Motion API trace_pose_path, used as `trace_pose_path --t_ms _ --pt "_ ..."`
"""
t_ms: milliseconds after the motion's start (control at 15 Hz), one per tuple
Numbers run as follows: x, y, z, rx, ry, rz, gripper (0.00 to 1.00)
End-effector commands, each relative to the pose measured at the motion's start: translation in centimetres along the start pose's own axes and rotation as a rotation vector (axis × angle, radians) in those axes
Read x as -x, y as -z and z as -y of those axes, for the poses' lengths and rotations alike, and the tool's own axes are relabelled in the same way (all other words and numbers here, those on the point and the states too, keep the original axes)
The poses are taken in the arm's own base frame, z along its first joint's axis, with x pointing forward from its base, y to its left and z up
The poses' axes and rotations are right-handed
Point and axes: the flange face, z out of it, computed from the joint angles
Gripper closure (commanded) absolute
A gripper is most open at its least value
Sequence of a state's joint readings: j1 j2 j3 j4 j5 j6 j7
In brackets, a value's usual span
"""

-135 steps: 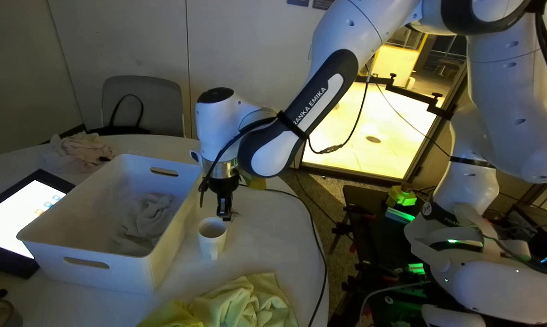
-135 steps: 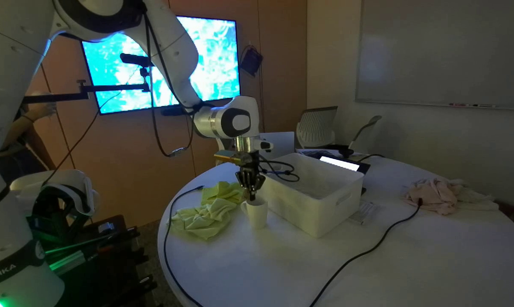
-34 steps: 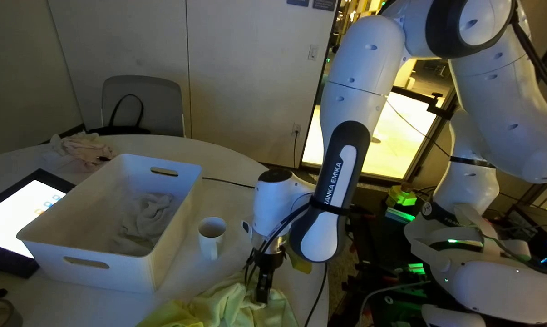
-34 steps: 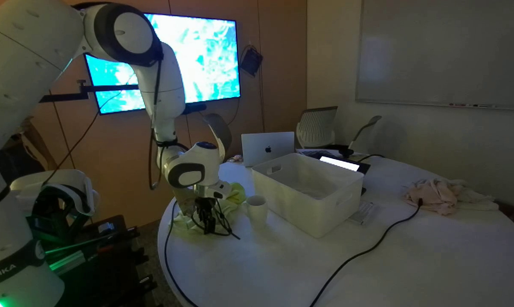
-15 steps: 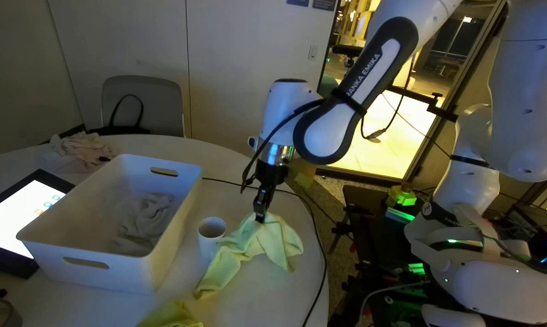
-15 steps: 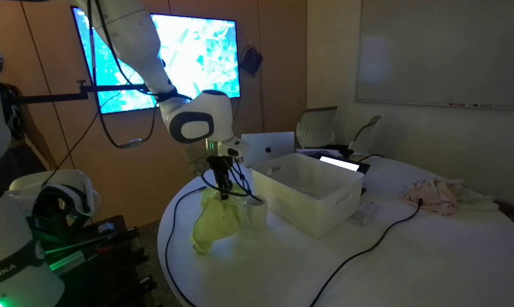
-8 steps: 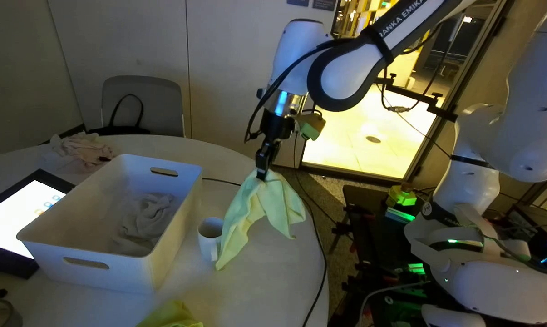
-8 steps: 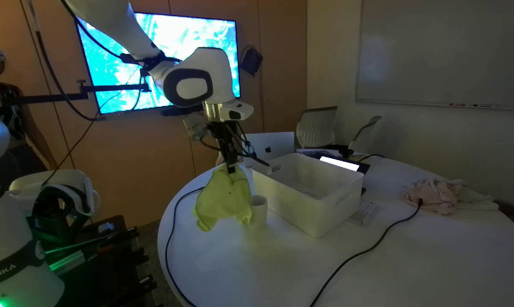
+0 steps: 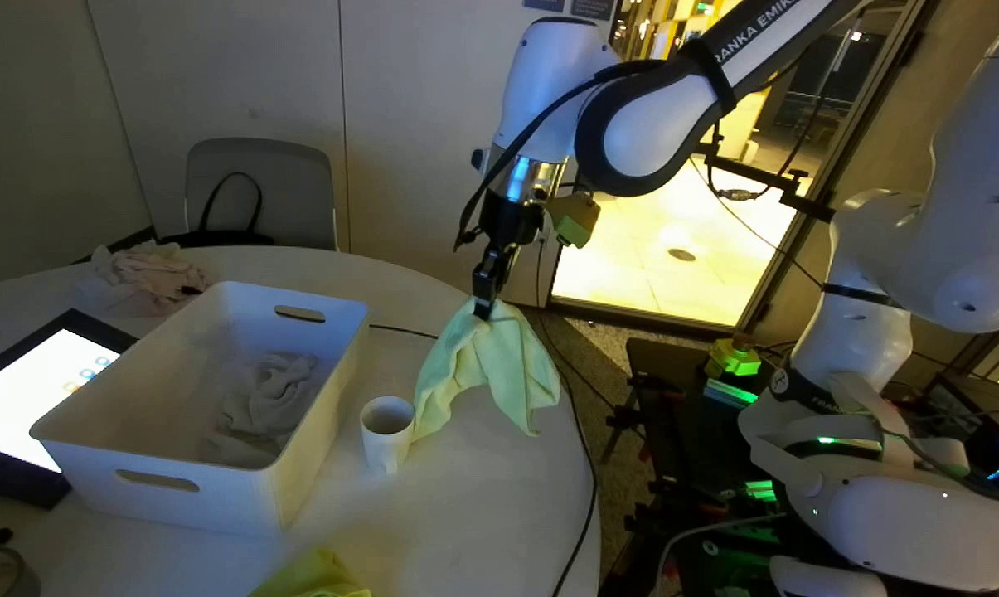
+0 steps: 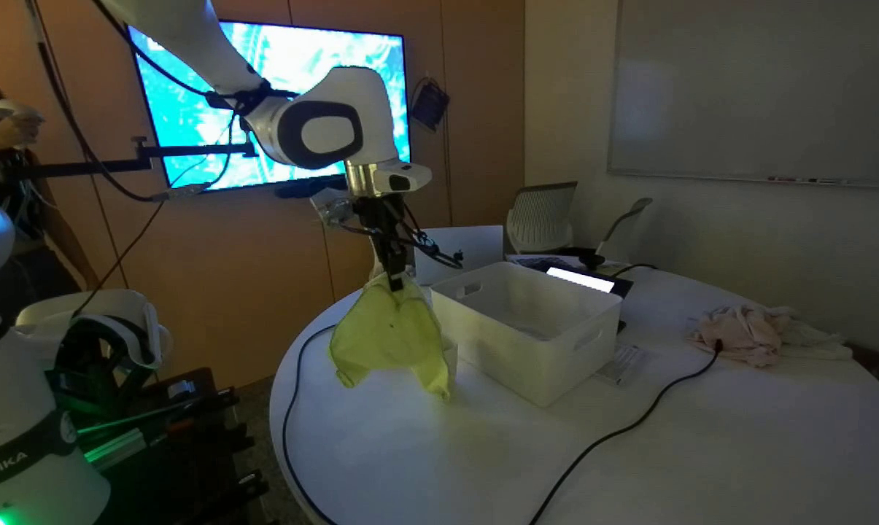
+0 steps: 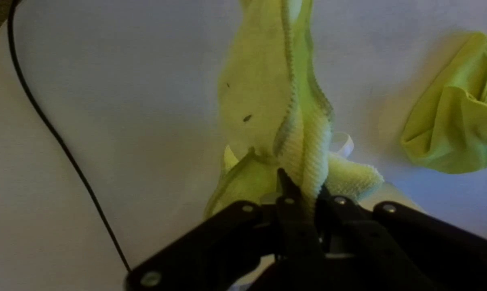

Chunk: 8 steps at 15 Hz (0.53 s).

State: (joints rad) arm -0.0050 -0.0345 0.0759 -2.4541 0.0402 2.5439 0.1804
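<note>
Drooping in soft folds, the dark-flecked yellow-green cloth (image 9: 499, 356) is pinched by the tool (image 11: 304, 186).

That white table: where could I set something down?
In an exterior view, a broad bare stretch of table lies between two runs of black cable. Another patch lies between the mug, the cable and the crumpled cloth. It's crowded where the mug stands between the box and the yellow cloth hanging from the gripper.
</note>
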Motion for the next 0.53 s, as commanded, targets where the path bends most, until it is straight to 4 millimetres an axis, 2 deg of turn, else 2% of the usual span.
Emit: trace_pose_path --t_ms 0,200,467 --pt "0.0 -1.3 2.8 0.034 0.064 0.026 0.89" --pt "-0.4 -4.5 3.3 0.076 0.059 0.059 0.89" --pt "-0.9 -10.1 2.3 0.123 0.008 0.110 0.89"
